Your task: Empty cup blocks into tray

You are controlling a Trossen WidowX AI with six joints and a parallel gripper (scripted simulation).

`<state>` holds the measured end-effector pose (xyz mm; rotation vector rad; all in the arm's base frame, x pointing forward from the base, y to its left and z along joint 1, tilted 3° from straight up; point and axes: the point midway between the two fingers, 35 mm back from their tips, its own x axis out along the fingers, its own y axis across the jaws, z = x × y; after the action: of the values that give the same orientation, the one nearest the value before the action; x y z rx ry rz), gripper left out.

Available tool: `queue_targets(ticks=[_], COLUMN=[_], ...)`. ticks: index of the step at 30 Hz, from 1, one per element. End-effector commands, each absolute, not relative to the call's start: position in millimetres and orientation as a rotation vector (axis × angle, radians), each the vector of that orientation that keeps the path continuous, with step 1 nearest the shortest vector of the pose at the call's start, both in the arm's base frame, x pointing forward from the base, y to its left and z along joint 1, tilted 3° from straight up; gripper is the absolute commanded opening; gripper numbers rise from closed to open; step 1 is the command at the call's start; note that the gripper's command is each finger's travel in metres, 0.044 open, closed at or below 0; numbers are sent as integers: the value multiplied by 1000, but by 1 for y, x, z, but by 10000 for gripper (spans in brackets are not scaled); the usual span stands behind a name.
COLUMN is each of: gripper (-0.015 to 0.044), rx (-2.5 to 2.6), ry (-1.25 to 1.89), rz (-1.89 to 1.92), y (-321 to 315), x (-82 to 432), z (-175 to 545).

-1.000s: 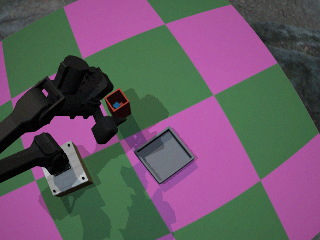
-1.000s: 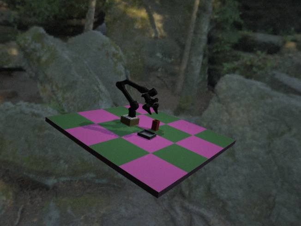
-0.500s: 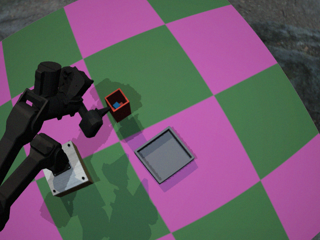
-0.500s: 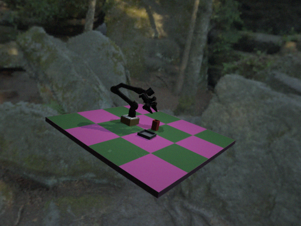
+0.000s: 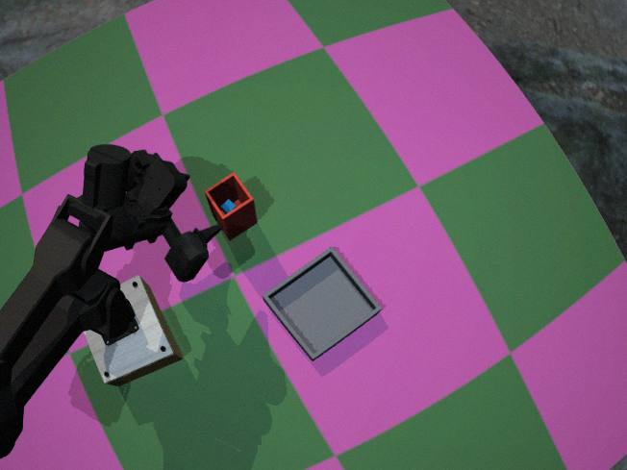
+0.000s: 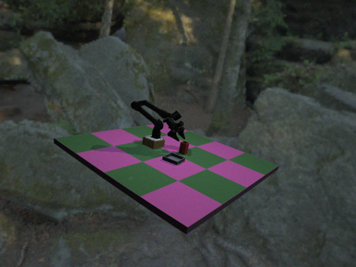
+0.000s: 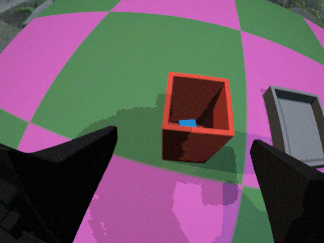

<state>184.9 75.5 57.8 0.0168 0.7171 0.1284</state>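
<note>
The red square cup (image 5: 241, 222) (image 6: 183, 148) (image 7: 185, 147) stands upright on the table. A blue block (image 5: 228, 206) (image 7: 187, 123) shows inside it; a small reddish piece beside it is partly hidden. The shallow grey tray (image 5: 324, 310) (image 6: 173, 159) (image 7: 300, 128) lies on the table a short way from the cup, with nothing in it. My gripper (image 6: 181, 139) (image 7: 187, 141) is wide open and empty. It is tilted downward, above the table on the arm-base side of the cup. In the wrist view the cup stands ahead, between the directions of the two fingertips.
The arm's base block (image 5: 138, 358) (image 6: 153, 142) stands beside the cup and tray, on the arm's side. The table (image 5: 292, 140) (image 6: 181, 195) has a green and pink checker pattern, and its edges are far from the cup. The arm's shadow falls near the base and cup.
</note>
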Motion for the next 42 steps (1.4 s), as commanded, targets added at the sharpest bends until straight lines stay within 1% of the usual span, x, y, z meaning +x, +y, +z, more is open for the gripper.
queue_targets(ticks=[1, 42], gripper=[440, 440], rx=[14, 13], ry=[723, 719], rz=[121, 121], y=[74, 82], x=[183, 231], z=[46, 9])
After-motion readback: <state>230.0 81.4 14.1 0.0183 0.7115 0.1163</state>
